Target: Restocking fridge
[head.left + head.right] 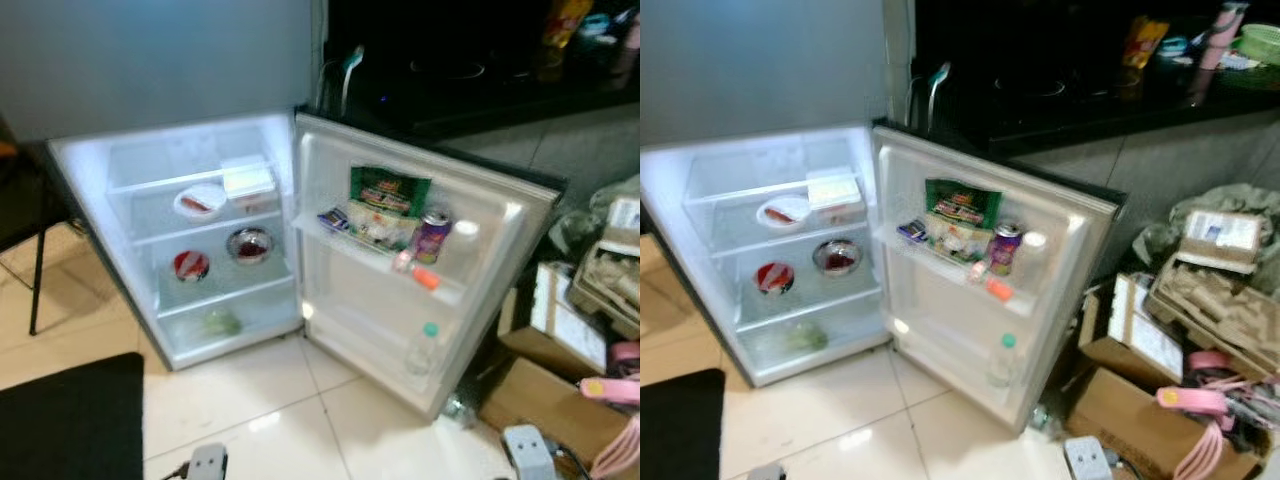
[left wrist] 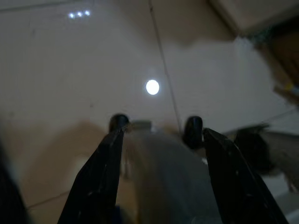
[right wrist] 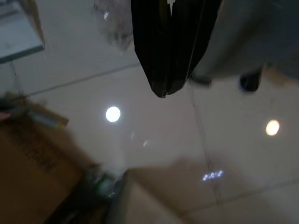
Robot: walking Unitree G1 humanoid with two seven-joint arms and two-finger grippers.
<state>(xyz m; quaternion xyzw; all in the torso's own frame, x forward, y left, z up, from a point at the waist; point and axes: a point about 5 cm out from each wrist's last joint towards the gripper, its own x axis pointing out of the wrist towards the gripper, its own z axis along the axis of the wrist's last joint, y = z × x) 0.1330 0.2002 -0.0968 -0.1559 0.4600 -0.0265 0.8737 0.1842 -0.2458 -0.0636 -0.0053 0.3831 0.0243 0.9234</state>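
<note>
The small fridge stands open on the floor with its light on. Its shelves hold a white dish, a white box, a metal bowl, a red-topped bowl and something green at the bottom. On the open door the upper rack carries a green packet and a can. A green-capped bottle stands in the lower rack. My left gripper hangs over the floor tiles, open, with nothing in it. My right gripper hangs shut with nothing in it.
Cardboard boxes and pink items crowd the floor right of the door. A black mat lies at the front left, and a thin black leg stands left of the fridge. A dark counter runs behind.
</note>
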